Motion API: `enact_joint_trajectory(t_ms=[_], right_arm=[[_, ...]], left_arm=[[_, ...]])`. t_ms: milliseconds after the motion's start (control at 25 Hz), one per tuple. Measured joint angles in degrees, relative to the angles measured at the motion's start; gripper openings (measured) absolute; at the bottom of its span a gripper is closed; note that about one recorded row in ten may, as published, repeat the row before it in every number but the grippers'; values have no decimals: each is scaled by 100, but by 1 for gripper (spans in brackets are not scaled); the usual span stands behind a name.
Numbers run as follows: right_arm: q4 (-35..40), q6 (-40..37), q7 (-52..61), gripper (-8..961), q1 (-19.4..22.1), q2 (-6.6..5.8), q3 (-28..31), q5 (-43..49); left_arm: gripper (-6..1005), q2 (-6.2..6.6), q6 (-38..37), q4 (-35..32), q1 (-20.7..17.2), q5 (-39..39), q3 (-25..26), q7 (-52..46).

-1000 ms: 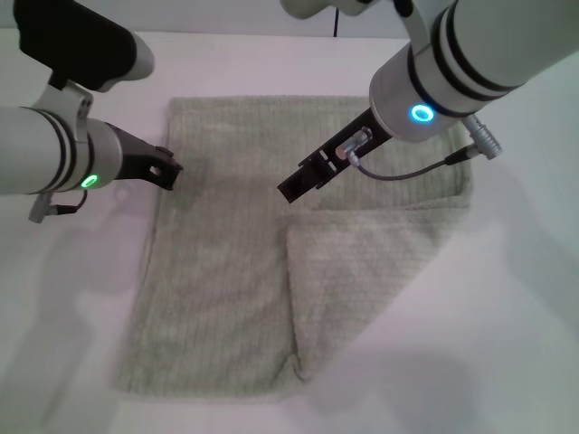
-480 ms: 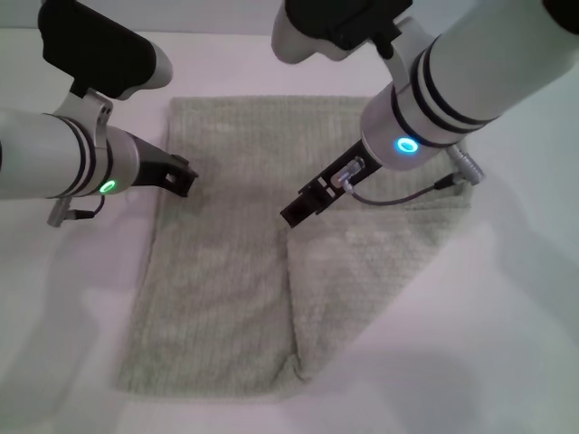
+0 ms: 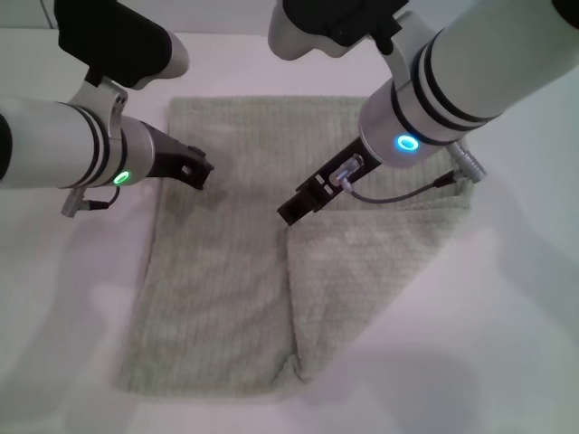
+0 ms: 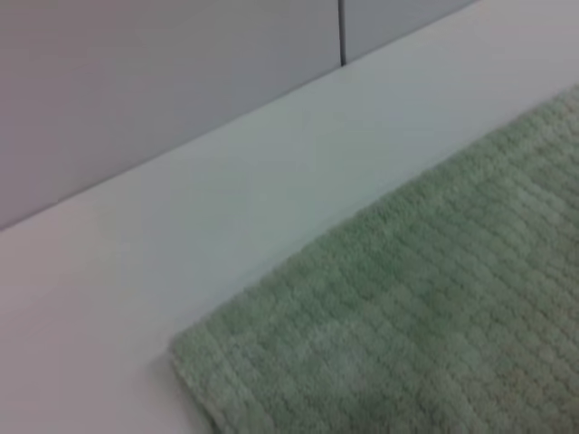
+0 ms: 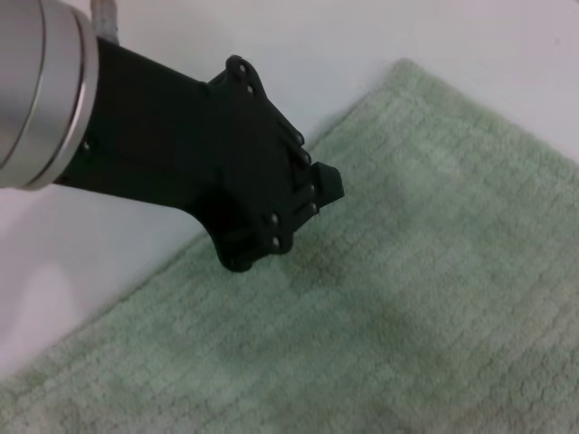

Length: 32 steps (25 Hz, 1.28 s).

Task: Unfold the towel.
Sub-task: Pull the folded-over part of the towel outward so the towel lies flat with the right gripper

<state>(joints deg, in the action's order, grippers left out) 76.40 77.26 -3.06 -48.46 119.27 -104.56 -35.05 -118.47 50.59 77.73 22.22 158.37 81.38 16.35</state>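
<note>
On the white table point(image 3: 525, 298) the towel point(image 3: 226, 271) is lying flat, one corner folded over as a doubled flap on the near right. From the head, the left gripper point(image 3: 201, 172) is hovering just inside the towel's far-left edge, while the right gripper point(image 3: 291, 212) is poising at the flap's far-left corner, mid-towel. The left wrist camera is showing the towel's far corner point(image 4: 194, 362) against the table and the wall point(image 4: 163, 81) behind. Only the right wrist camera is showing the left gripper point(image 5: 321, 185) close up, over the cloth point(image 5: 407, 298). The left gripper is shut and isn't holding cloth; whether the right one is parted or holding cloth, I cannot tell.
</note>
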Motion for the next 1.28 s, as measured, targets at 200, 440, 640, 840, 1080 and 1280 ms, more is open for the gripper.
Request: enact_joint_trajectory(t_ms=[200, 440, 640, 840, 1080, 1280], right_arm=[[20, -20, -39, 831, 73, -6, -19, 4], [-212, -193, -126, 831, 66, -2, -124, 7], [-477, -403, -148, 831, 35, 3, -297, -28], [-653, -571, -159, 831, -2, 8, -407, -29], [-894, -684, -176, 831, -68, 9, -529, -47], [-917, -702, -236, 830, -68, 9, -540, -47]], left_arm=[[-1, 0, -37, -147, 25, 1, -7, 0], [-1, 0, -22, -170, 30, 1, -9, -2], [-1, -5, -13, -187, 30, 1, -9, -6], [-1, -10, -8, -200, 40, 1, -56, -25], [-1, -9, 3, -168, 33, 1, -212, -42], [-1, -9, 4, -178, 38, 1, -236, -52]])
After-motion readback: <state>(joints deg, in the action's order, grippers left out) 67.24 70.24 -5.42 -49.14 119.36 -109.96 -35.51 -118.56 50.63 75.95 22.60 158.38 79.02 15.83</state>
